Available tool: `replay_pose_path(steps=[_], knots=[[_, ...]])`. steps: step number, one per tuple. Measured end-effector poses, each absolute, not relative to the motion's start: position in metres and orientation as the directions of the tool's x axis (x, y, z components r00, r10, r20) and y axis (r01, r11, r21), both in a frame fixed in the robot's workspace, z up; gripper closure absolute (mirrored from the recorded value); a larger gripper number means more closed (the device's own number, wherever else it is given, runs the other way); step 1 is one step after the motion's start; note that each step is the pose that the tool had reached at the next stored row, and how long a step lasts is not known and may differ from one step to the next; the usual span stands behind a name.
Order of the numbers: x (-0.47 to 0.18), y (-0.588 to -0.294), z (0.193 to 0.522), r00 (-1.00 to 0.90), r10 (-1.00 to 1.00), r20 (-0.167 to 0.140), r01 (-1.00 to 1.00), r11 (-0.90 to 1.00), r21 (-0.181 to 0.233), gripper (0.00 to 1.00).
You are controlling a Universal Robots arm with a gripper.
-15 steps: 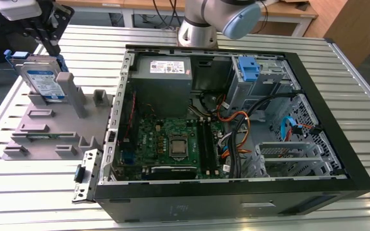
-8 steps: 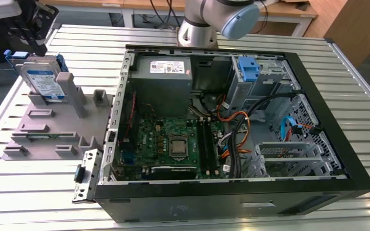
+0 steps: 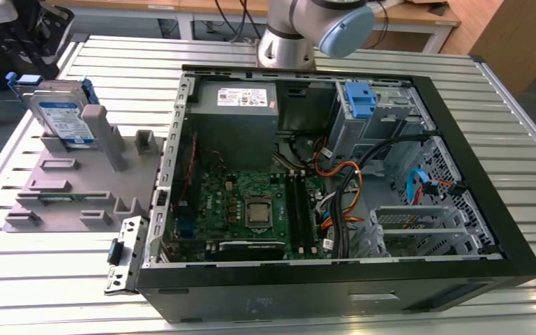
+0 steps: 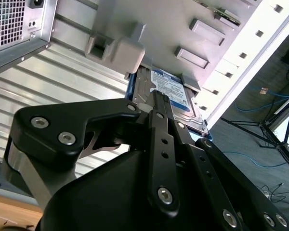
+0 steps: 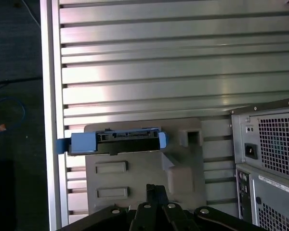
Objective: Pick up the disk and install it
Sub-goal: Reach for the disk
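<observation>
claw (image 5: 156, 188): pinched together, holds nothing | disk (image 5: 114, 142): stands on edge in grey holder (image 5: 139, 169), apart from claw | risk: closed claw may bump disk, not grab it

Robotics lab, slatted aluminium bench (image 3: 45, 272), opened computer tower (image 3: 296, 293)

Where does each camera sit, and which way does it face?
Exterior view: off the arm, high, looking down on the open computer case and the disk in its grey stand; the arm shows behind the case.
First wrist view: on the arm, looking past the hand down onto the disk's edge.
Second wrist view: on the arm, looking along the hand at the disk's label.
All share the disk.
</observation>
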State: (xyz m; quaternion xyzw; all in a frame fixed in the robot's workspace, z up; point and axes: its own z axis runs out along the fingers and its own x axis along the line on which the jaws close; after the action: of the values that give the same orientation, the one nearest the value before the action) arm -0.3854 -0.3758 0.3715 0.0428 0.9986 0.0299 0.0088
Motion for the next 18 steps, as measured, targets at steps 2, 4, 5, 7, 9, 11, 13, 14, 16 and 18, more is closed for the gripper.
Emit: replay_pose_path(steps=[2,4,5,7,9,11,13,14,16,18], knots=[[-0.389,-0.374,0.371,-0.996,0.087,-0.015,0.086,0.994,0.06,0.89],[-0.393,-0.371,0.37,-0.996,0.087,-0.015,0.086,0.994,0.061,0.89],[-0.394,-0.37,0.369,-0.996,0.087,-0.015,0.086,0.994,0.06,0.89],[-0.397,-0.366,0.368,-0.996,0.087,-0.015,0.086,0.994,0.06,0.89],[-0.399,-0.362,0.367,-0.996,0.087,-0.015,0.086,0.994,0.06,0.89],[-0.402,-0.358,0.365,-0.996,0.087,-0.015,0.086,0.994,0.06,0.89],[-0.404,-0.353,0.362,-0.996,0.087,-0.015,0.086,0.994,0.06,0.89],[-0.406,-0.351,0.361,-0.996,0.087,-0.015,0.086,0.994,0.06,0.89],[-0.41,-0.348,0.359,-0.996,0.087,-0.015,0.086,0.994,0.06,0.89],[-0.414,-0.345,0.357,-0.996,0.087,-0.015,0.086,0.994,0.06,0.89]])
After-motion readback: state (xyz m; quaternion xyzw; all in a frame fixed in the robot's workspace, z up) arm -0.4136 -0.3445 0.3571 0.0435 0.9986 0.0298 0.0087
